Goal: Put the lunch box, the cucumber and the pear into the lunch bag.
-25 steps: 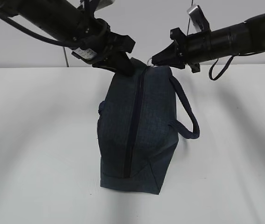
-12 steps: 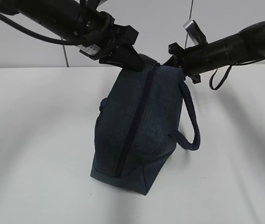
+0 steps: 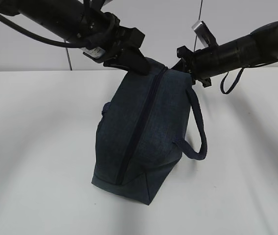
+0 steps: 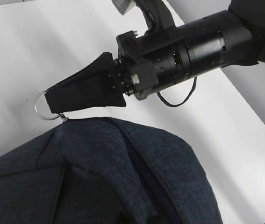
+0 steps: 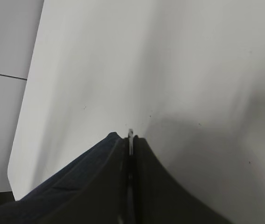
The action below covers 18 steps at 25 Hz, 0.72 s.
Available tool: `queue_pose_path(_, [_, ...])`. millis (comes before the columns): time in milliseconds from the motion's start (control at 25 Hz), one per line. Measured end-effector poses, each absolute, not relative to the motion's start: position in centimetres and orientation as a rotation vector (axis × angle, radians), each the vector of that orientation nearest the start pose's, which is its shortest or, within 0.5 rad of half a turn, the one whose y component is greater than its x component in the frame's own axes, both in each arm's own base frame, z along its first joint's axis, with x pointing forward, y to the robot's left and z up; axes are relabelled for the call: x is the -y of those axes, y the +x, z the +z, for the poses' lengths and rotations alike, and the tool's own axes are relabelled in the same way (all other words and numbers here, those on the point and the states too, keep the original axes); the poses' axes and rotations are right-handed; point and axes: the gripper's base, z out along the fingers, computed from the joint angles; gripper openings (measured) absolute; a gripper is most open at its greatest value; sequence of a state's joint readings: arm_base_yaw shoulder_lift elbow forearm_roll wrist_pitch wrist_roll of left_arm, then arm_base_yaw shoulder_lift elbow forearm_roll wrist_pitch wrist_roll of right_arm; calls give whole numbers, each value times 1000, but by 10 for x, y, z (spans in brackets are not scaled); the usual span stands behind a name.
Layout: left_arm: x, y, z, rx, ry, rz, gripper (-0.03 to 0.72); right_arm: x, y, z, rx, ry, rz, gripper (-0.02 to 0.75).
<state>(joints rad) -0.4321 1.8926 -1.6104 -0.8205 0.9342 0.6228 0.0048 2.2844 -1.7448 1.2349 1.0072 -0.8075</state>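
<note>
Bag first: the lunch bag point(image 3: 146, 132) stands on the white table point(image 3: 36, 147) in the exterior view, leaning so its top tips toward the right. It is dark blue. Its zipper point(image 3: 139, 129) runs down the side that faces us, and it looks zipped all the way. The loop handle point(image 3: 197, 129) hangs off the right side of the bag. The left gripper point(image 3: 131, 61) is at the top left corner of the bag, and its black fingers press on the cloth there. The right gripper point(image 3: 184, 66) is at the top right corner of the bag, but its tips are hidden behind the bag's edge.

From the left wrist view, the bag point(image 4: 109, 177) fills the bottom. Just above the bag, the right gripper point(image 4: 53, 102) has its fingers pressed shut on the metal ring pull point(image 4: 41, 108) of the zipper. Part of the ring sticks out past the tips.

From the right wrist view, the two dark fingers point(image 5: 104, 186) meet with only a thin line between them. A bit of shiny metal point(image 5: 130, 135) pokes out at the tip, with the white table behind.

Lunch box, cucumber and pear cannot be seen in any view.
</note>
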Motion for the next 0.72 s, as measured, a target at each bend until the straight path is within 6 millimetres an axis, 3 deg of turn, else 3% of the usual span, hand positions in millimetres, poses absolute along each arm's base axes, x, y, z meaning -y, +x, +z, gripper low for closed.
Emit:
queue_pose_path(120, [224, 359, 292, -2351, 845, -946, 15, -75, 482, 179, -2320, -209, 1214, 57])
queue_pose_path(280, [224, 359, 292, -2368, 817, -940, 36, -74, 486, 183, -2290, -268, 1141, 289])
queue_pose_path(360, [223, 360, 292, -2366, 815, -924, 80, -73, 487, 196, -2269, -323, 1093, 375])
queue_pose_path(600, [218, 364, 298, -2334, 785, -881, 340, -66, 483, 253, -2212, -531, 856, 426])
queue_pose_path(720, [208, 368, 300, -2332, 753, -874, 403, -59, 476, 279, -2243, -573, 714, 422])
